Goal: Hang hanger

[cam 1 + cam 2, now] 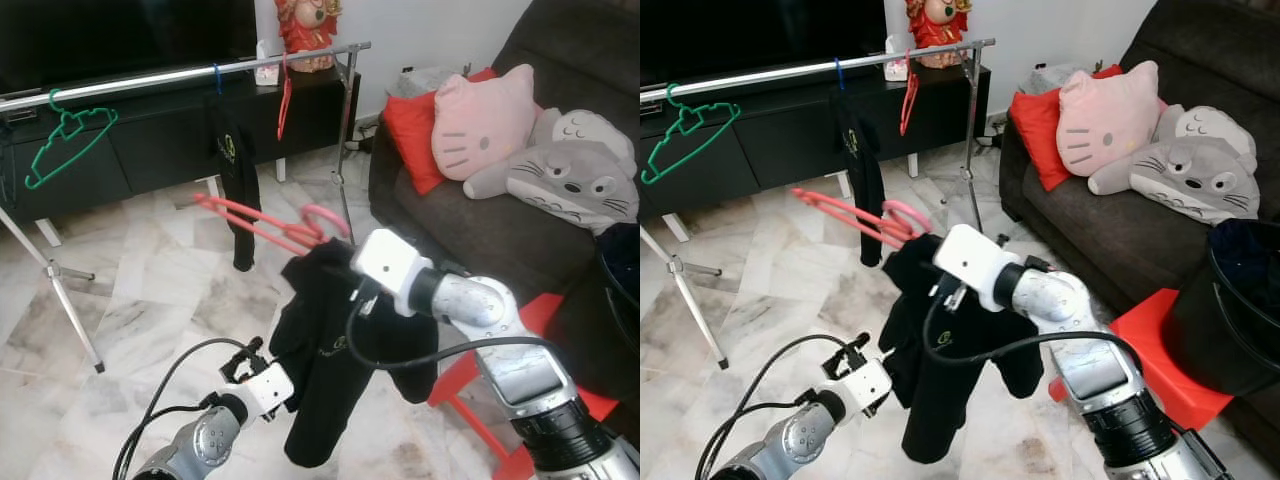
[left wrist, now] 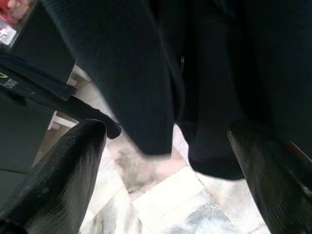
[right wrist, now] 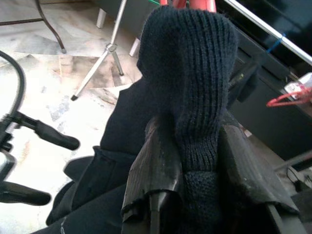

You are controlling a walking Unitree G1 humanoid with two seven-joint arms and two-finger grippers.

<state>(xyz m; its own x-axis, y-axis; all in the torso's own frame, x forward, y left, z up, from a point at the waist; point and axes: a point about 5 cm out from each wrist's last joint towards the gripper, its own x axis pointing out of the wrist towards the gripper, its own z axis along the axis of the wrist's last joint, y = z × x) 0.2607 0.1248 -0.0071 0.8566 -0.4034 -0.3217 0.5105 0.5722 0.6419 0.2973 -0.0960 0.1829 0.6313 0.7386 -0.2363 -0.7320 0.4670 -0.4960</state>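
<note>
Pink hanger [image 1: 262,224] with black garment [image 1: 330,350] held mid-air before metal rail [image 1: 180,75]; long axis slants up-left toward rail, hook [image 1: 326,219] beside right gripper [image 3: 195,161]. Right fingers [image 3: 156,170] clenched on ribbed knit fabric. Left gripper [image 2: 165,161] fingers [image 2: 63,175] spread, released, just beside hanging garment. Marble floor [image 1: 150,290] below.

No text, brand or number can be read; small pale printed marks are borne by the held black garment [image 1: 940,370] and the hung black garment [image 1: 229,160], too small to decipher.
</note>
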